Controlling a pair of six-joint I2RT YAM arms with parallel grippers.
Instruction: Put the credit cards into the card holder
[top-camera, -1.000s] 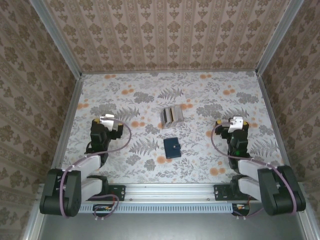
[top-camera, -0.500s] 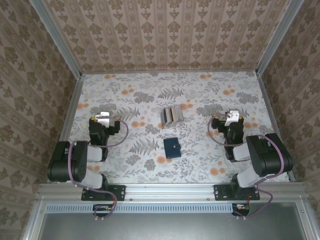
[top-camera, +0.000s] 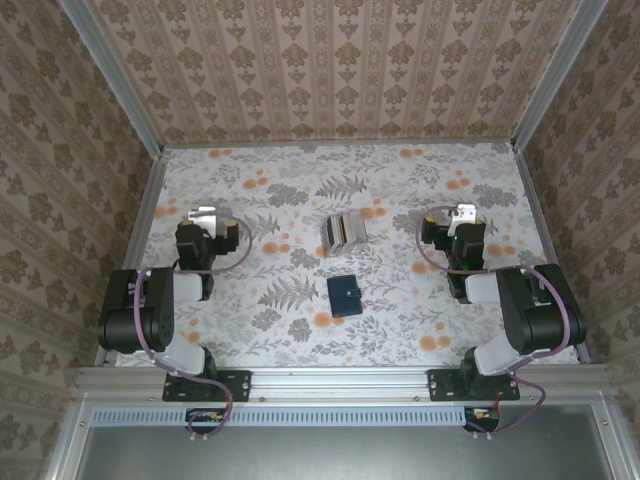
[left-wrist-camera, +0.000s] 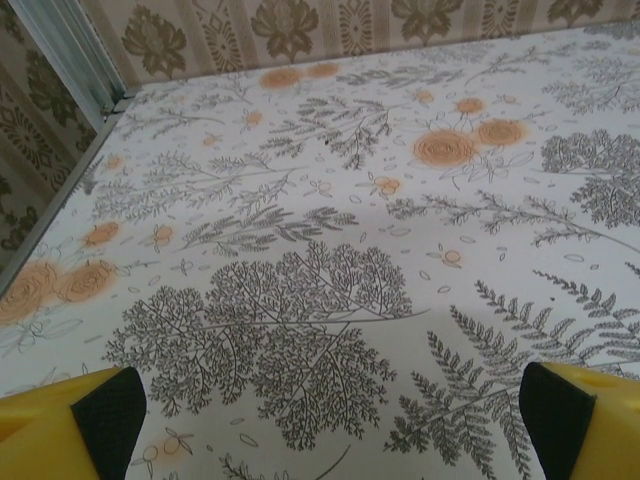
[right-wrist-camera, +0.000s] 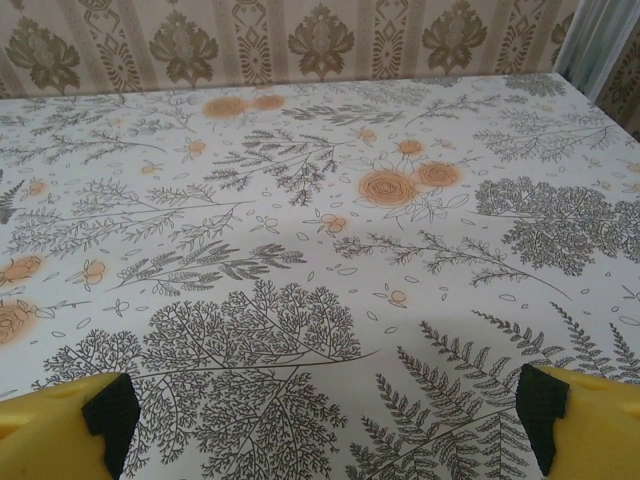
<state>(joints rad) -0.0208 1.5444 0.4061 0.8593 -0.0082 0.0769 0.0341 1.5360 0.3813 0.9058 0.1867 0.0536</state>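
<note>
Blue holder (top-camera: 347, 296) lies on the floral table (top-camera: 300, 180), with the cards (top-camera: 342, 232) edge-on just beyond it. Left gripper (top-camera: 205, 214) and right gripper (top-camera: 463, 214), well apart either side of the holder, both gape wide, empty.

On the table (top-camera: 250, 180), centrally, credit cards (top-camera: 343, 232); just before them, apart, card holder (top-camera: 347, 295). Far left of both, left gripper (top-camera: 205, 214); far right, right gripper (top-camera: 464, 214).
</note>
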